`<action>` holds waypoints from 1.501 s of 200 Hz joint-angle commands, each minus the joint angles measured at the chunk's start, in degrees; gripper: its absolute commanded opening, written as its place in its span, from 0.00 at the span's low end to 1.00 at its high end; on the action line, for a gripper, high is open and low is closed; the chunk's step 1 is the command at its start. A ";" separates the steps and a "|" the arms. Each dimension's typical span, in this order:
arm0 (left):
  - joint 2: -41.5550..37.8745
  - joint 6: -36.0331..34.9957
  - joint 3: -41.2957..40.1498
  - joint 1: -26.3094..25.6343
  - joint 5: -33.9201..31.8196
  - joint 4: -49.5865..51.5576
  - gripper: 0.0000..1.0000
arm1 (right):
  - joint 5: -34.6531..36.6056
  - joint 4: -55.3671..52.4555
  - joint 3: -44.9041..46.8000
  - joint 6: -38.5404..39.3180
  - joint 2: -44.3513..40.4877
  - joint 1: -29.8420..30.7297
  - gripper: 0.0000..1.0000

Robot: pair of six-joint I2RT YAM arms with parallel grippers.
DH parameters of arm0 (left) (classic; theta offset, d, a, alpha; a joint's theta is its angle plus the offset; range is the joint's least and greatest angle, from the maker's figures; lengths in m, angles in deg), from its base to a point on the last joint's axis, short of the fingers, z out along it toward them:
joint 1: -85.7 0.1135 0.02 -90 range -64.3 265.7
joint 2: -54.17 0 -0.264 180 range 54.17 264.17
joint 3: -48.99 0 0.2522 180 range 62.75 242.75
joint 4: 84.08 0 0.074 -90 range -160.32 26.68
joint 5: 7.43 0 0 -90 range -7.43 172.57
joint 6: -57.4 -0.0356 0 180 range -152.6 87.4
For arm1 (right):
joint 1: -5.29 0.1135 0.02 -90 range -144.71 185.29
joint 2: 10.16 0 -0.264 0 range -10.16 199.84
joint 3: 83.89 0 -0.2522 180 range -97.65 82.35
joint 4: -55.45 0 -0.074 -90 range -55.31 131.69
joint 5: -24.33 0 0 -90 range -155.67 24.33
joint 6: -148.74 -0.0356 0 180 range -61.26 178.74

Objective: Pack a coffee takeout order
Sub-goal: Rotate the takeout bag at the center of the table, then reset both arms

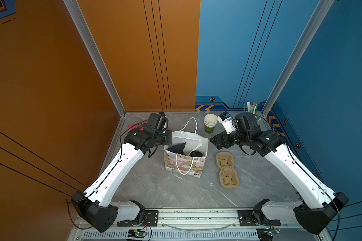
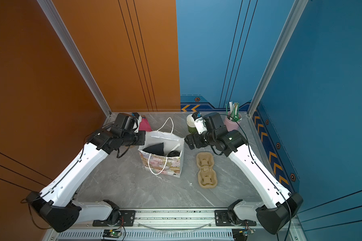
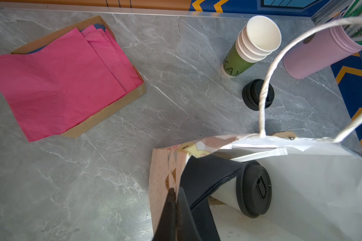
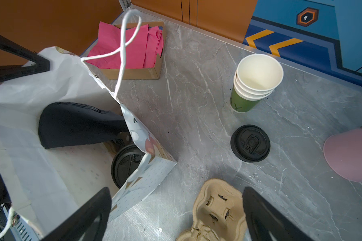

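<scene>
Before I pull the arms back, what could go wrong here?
1. The cup lies tilted in the bag; a jolt could loosen its lid or spill it.
2. The left gripper looks shut on the bag's rim; pulling away without opening may tip or tear the bag.
3. The open right gripper sits close beside the bag and could knock it.

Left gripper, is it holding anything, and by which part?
The left gripper seems shut on the paper bag at its side rim; the right gripper is open, empty.
</scene>
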 commanded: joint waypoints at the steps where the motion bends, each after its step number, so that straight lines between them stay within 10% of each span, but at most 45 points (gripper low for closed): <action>1: -2.00 3.06 -1.74 -0.80 -2.86 1.78 0.00 | -1.44 1.33 0.92 -0.57 -0.83 -0.65 1.00; 77: -5.32 5.49 -5.74 -1.17 -4.72 2.46 0.01 | -2.39 2.28 1.77 -0.93 -0.98 -1.75 1.00; 176: -4.89 -4.10 4.76 0.94 -16.55 0.48 0.66 | -0.56 7.21 3.44 -3.66 -4.60 -4.09 1.00; 225: -9.63 -8.04 -1.35 13.81 -16.80 -12.61 1.00 | 4.87 15.60 10.72 -9.01 -9.83 -14.57 1.00; 300: -15.04 -0.18 -31.28 32.30 -19.69 -36.95 0.98 | 11.16 31.01 32.99 -15.87 -11.23 -34.40 1.00</action>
